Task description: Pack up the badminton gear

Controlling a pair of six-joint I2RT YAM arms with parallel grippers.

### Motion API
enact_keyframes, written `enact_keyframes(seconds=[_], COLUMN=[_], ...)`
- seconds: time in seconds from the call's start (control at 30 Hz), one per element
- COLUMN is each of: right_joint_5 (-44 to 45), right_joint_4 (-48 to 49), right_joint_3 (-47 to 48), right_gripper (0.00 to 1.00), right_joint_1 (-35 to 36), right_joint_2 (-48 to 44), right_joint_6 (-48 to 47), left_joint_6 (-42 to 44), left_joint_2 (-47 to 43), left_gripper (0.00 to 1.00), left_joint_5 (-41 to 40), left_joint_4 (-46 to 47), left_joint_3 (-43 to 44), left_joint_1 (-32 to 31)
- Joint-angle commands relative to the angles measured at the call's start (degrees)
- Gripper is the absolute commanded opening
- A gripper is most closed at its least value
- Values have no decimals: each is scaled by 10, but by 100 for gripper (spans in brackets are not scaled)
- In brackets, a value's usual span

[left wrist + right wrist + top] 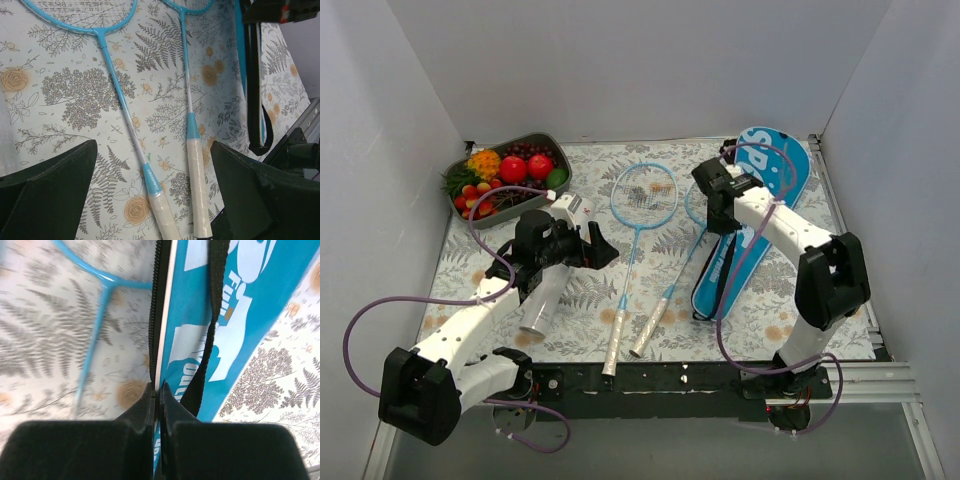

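Currently right gripper [158, 387] fingers together, clamped on the zip edge of the blue bag [770, 190], which lies along the worktop's [790, 320] right edge toward the far corner. Left gripper [602, 247] fingers wide apart, nothing between them, just left of 2 rackets [644, 192] mid-worktop, handles toward near edge. Shuttlecock tube [542, 300] toward the near-left corner, under the left arm.

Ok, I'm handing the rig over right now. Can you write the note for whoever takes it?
Left hand: open, empty, hovering just left of the rackets.
Right hand: shut on the zipper edge of the blue bag, which is held up by that edge at the right of the table.
Rackets: both loose on the table left of the bag, the left racket in plain view, the right racket with its head partly hidden under the right arm.
Shuttlecock tube: lying under the left arm.
Done: nothing packed yet.
Left: open the bag, probably slide in both rackets and the tube, then close it.
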Motion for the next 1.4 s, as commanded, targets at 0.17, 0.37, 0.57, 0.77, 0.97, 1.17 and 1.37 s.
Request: enact_keyframes(seconds=[0.17, 0.37, 0.57, 0.77, 0.97, 1.17, 1.37], right_joint_5=[-61, -218, -358, -485, -529, -506, -458], right_joint_4=[1, 100, 315, 579, 824, 1064, 1242], right_joint_3=[176, 169, -1, -178, -289, -439, -540], right_gripper=[1, 1, 1, 1, 1, 1, 1], right_joint_1=[35, 41, 41, 41, 41, 50, 68], right_joint_2=[-128, -188, -278, -318, -344, -355, -325], right_joint_6=[-66, -61, 26, 144, 234, 340, 392], left_joint_6=[10, 10, 16, 18, 17, 17, 16], left_joint_2=[-14, -29, -53, -62, -84, -95, -104], left_gripper=[98, 98, 98, 98, 98, 98, 98], left_joint_5=[-8, -32, -70, -97, -124, -140, -151], left_joint_4=[10, 10, 3, -3, -3, -2, -1], left_joint_3=[-9, -13, -19, -18, -21, -23, -25], left_joint_1=[-4, -4, -5, -5, -6, -7, -9])
